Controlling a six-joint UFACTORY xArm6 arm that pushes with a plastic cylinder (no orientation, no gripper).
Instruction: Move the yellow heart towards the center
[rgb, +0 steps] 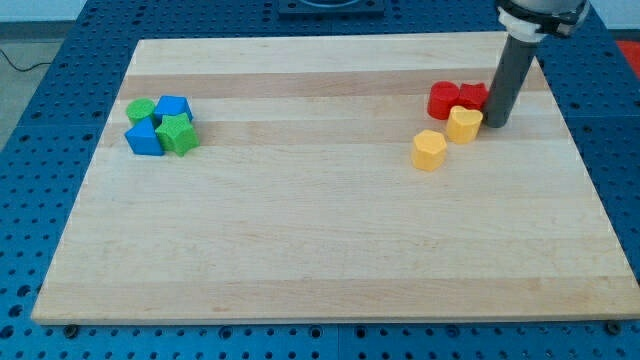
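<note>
— Rod (510, 80) over the pale wooden board (320, 250), dark and nearly upright; it comes down from the view's top right; my tip (495, 124) meets the wood at about two o'clock from the board's centre.

— And the yellow heart (463, 124)?

— Just at nine o'clock of my tip, close enough to look like touching, though contact cannot be confirmed; from the board's centre the heart sits out toward two o'clock, well apart from the middle.

— What surrounds it?

— Two red blocks (457, 100) pressed together at the heart's twelve o'clock, shapes unclear, the right one partly behind the rod; a yellow hexagon-like block (429, 150) at the heart's seven o'clock, near but with a sliver of wood between them.

— Any claw to report, wide or narrow?

— None in sight; the arm ends in the plain rod, holding nothing.

— The far side?

— A tight cluster at ten o'clock from centre: green round block (141, 110), blue cube (174, 106), blue triangle-like block (145, 138), green star-like block (179, 134), all touching; the board itself rests on a blue perforated table (60, 90).
</note>
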